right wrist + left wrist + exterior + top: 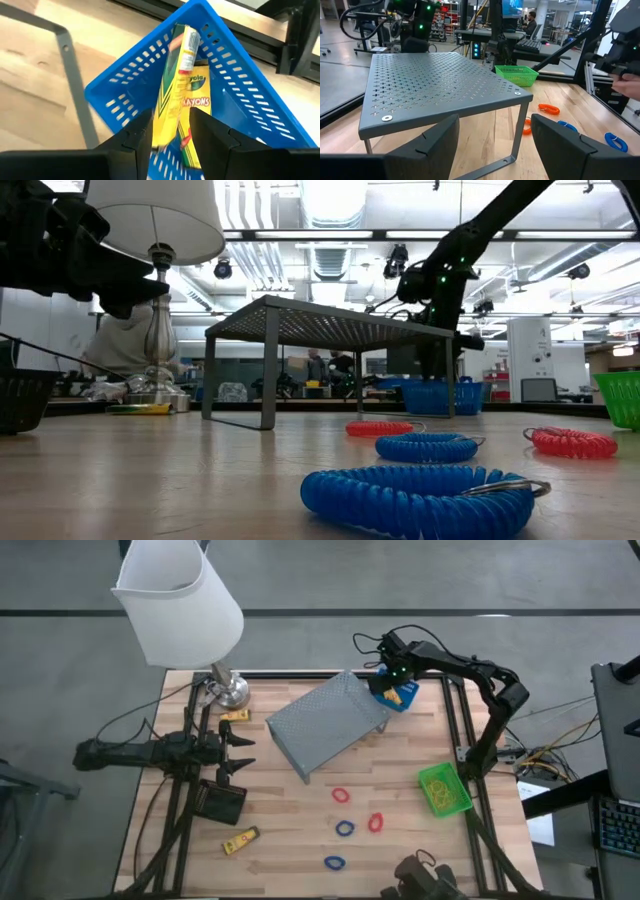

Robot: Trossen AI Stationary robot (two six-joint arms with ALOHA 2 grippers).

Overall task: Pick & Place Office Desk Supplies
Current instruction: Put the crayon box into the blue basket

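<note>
Releasing: your right gripper [170, 135] hangs over the blue bin [240, 100], behind the grey shelf [325, 725]; its fingers are parted narrowly around a crayon box [175, 90], and you likely are letting go, though contact is hard to judge.
In bin: a second crayon box [197, 107] already lies on the floor of the blue bin.
Left gripper: [495, 145] it waits wide apart with nothing in it, left of the shelf, facing it.
Remaining boxes: one [235, 715] lies beside the lamp [180, 605], one [240, 840] in front of the shelf, near the black bin [220, 802].
Loops: red [341, 795] and blue [344, 828] coils lie in front of the shelf, left of the green bin [444, 790].
Handling: you should find the boxes light, stiff cardboard, slightly slick; pinch across the narrow faces at mid-length. Coils look springy and soft; grip through the ring wall so they do not roll.
</note>
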